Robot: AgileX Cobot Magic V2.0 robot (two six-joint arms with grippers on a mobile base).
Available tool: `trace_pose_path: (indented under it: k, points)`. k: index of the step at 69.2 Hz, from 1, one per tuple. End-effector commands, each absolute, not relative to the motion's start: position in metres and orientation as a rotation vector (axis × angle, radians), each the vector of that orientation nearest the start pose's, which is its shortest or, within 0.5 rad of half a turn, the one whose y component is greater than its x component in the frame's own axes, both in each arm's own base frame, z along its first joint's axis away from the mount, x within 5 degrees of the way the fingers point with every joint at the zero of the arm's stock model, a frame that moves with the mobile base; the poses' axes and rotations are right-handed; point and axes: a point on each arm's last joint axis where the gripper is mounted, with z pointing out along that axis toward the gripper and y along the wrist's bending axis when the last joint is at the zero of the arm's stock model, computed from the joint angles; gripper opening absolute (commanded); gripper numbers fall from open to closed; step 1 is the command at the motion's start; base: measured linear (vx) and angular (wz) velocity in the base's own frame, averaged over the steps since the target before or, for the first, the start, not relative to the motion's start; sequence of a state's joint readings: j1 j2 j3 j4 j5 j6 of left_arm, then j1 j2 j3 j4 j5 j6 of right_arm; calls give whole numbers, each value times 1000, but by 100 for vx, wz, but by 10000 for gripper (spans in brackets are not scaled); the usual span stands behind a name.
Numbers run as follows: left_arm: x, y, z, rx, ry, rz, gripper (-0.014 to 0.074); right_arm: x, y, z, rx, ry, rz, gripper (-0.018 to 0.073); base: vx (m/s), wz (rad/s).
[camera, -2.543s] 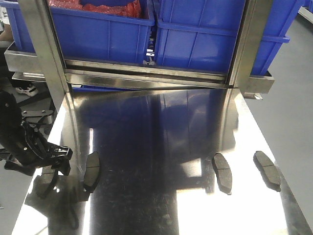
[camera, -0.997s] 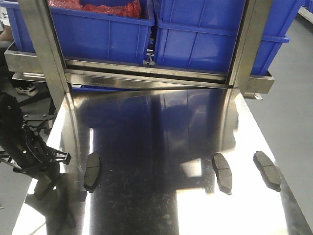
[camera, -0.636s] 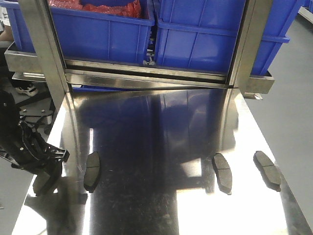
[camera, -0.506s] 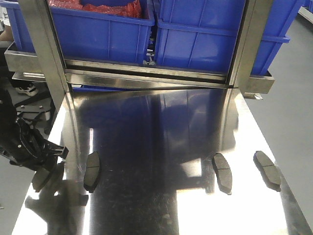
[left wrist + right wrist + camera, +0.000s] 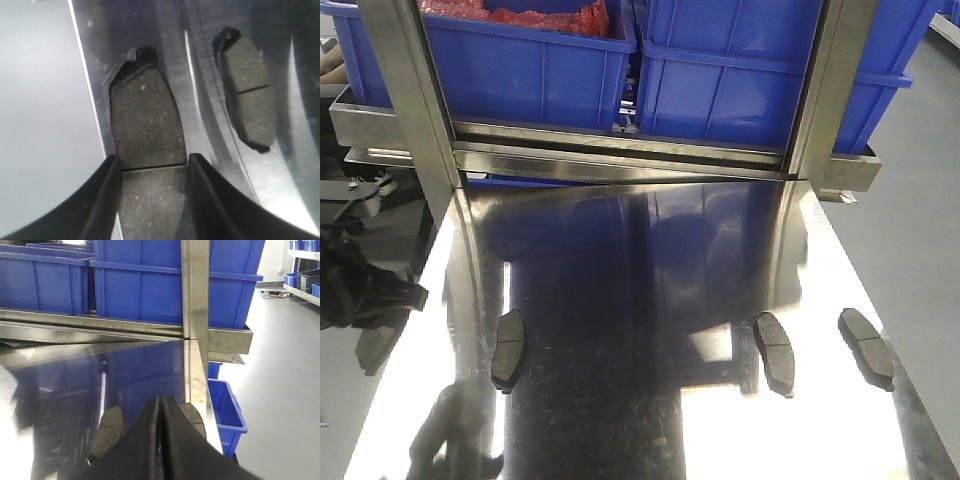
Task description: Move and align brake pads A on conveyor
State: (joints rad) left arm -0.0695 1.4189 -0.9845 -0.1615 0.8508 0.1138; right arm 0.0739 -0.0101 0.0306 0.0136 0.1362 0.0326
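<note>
Far left, the left hand [image 5: 150, 172] is clamped on one brake pad [image 5: 145, 120] by its side edges, held over the edge of the counter [image 5: 640, 420]; a slip could drop it to the floor [image 5: 45, 100]. A second pad [image 5: 507, 350] lies nearby, with a third pad [image 5: 775, 352] and a fourth pad [image 5: 867, 347] far right, where the right hand [image 5: 160, 410] hovers, fingers together, empty. The conveyor is out of view.

Tabletop [image 5: 640, 420] — mirror-glossy steel; pads [image 5: 507, 350] — matt
</note>
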Motion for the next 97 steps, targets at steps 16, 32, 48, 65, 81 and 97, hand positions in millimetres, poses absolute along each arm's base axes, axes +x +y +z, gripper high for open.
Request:
trace_pose_path:
  k: [16,32,48,65,81,97]
  points:
    - [215,-27,299,160,2481,-170,163,56,4,192,-26,1569,84,-10,0,0]
    - [193,-25,317,158,2368,-165,163,56,4,192,-26,1569,84,-10,0,0]
    - [185,-24,325,159,2328,-164,163,56,4,192,-26,1569,84,-10,0,0]
    - [185,-24,325,159,2328,-164,163,56,4,192,-26,1569,84,-10,0,0]
    - [185,-24,325,159,2328,-164,163,56,4,192,-26,1569,84,-10,0,0]
    - [185,-24,325,159,2328,-164,163,56,4,192,-26,1569,84,-10,0,0]
